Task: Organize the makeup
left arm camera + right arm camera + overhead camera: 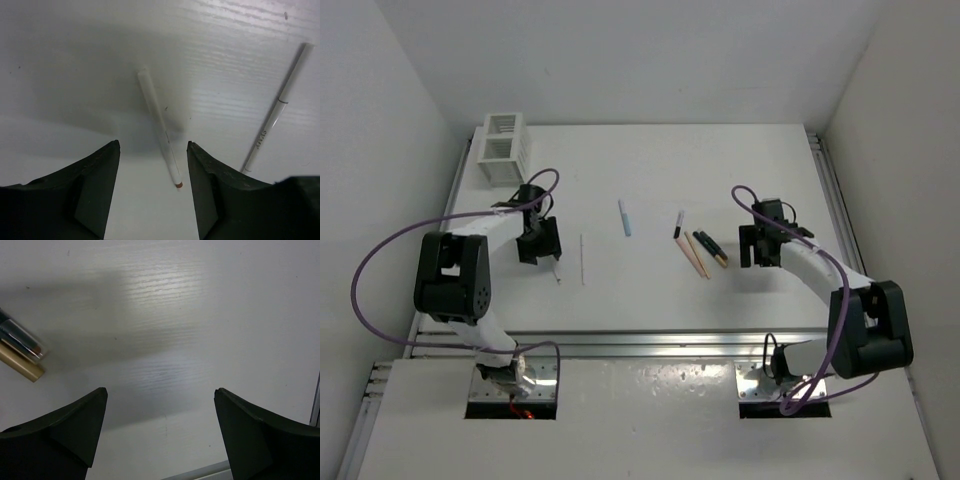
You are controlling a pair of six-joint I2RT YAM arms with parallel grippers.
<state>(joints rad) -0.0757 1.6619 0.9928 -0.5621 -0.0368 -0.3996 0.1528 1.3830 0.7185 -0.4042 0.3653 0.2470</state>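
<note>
1. One white slatted box (502,148) stands at the far left corner of the white surface (720,160), well apart from every stick.
2. One light blue stick (624,217) lies alone near the middle of the surface.
3. One very thin pale grey stick (582,260) lies to its left. The left wrist view shows this thin stick (277,107) slanting along the right side, with dark lettering near its lower end.
4. One short white stick with a reddish tip (160,130) lies flat near the thin one, not touching it.
5. The left gripper (540,243) (154,146) has its jaws moderately apart and holds nothing. In its wrist view the reddish tip falls between them.
6. Right of centre lies a cluster: one peach-pink stick (694,257), one short black-and-white stick (678,225) at its far end, and two dark sticks (710,247) side by side.
7. The right wrist view catches two stick ends touching: one dark silver-capped end (20,340) and one tan end (20,365).
8. The right gripper (760,247) (161,391) sits just to the right of the cluster, its jaws wide and empty.
</note>
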